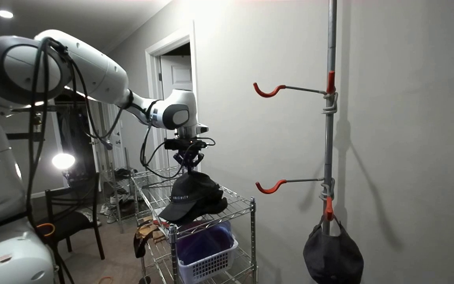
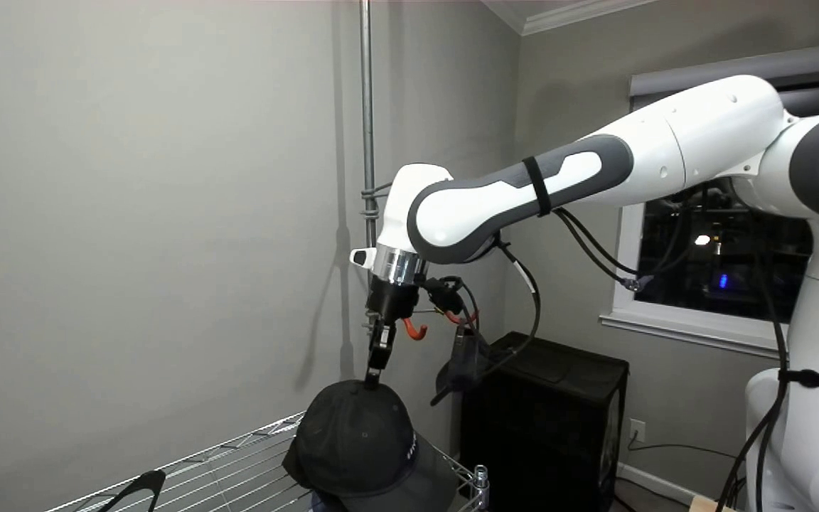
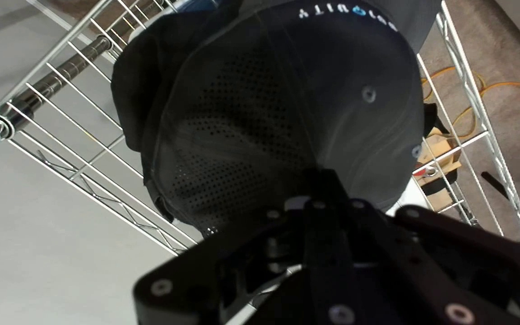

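My gripper points down and its fingers are closed together at the top of a black cap's crown, in both exterior views [image 1: 189, 169] [image 2: 372, 378] and the wrist view [image 3: 325, 176]. The black cap [image 1: 191, 187] has white lettering on its front; it also shows in an exterior view [image 2: 356, 434] and the wrist view [image 3: 355, 90]. Its crown creases toward the fingertips, so the fabric looks pinched. The cap sits over another dark cap [image 1: 218, 206], partly hidden, also in the wrist view [image 3: 133, 99]. Both are at the wire shelf's top [image 1: 242, 201].
A grey pole [image 1: 329, 138] carries red-tipped hooks, an upper one [image 1: 268, 93] and a lower one [image 1: 270, 189]. A dark cap [image 1: 333, 252] hangs from another hook. A white basket [image 1: 211, 262] stands below the top shelf. A black cabinet [image 2: 544, 419] stands near the wall.
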